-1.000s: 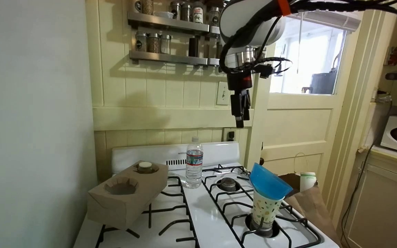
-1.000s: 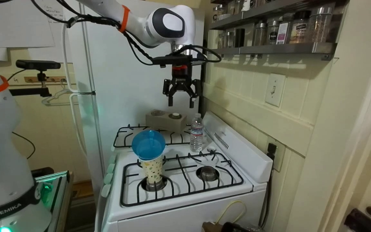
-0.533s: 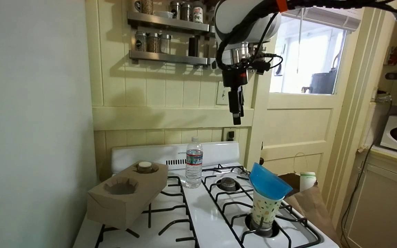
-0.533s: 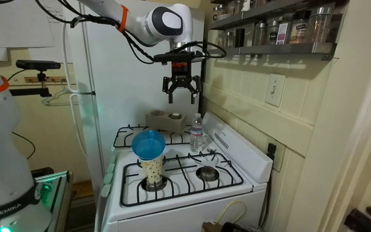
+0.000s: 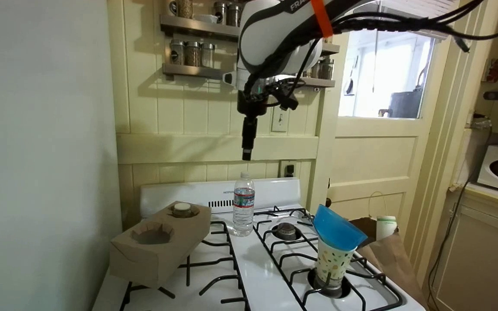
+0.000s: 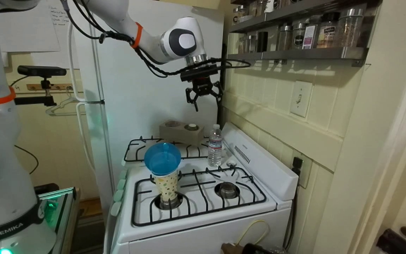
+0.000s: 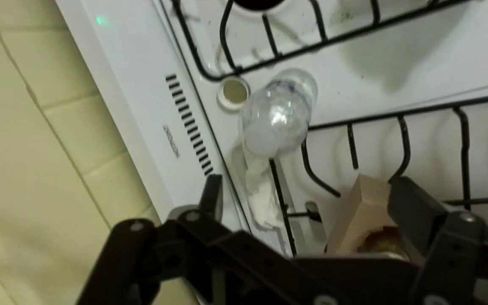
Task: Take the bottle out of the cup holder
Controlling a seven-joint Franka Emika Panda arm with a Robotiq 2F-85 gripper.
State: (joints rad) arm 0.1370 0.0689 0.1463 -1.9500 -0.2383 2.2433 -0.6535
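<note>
I've got the gripper (image 7: 307, 190) hanging in the air over the stove (image 5: 249, 276), two fingers spread well apart, and the wrist view shows that gap nicely. In an exterior view one finger (image 5: 249, 134) hides the other, so don't judge it from there lol. The bottle (image 5: 244, 205) is standing upright on the white stove top, between the two grates (image 7: 337, 40) and near the back panel (image 5: 275, 190), so yeah, it's already outside the cup holder (image 5: 177, 226). In both exterior views my fingertips are above the top of the bottle and apart from it, and in the wrist view I'm looking down at it on a slant, with a small round white thing (image 7: 234, 92) just beside it (too blurry to name). The cup holder is that brown cardboard block with two round wells, sitting on a grate by the fridge (image 6: 153, 98). One well has something with a pale round lid (image 5: 182, 207) in it, can't tell what exactly. Over by the other grate there's a speckled paper cup (image 5: 332, 261) with a blue funnel (image 5: 337, 229) on top, wide end up and leaning. Spice jars (image 6: 326, 33) line the wall shelves (image 6: 315, 53), and a paper bag (image 5: 389, 255) is past the stove, near the door (image 5: 374, 160).
</note>
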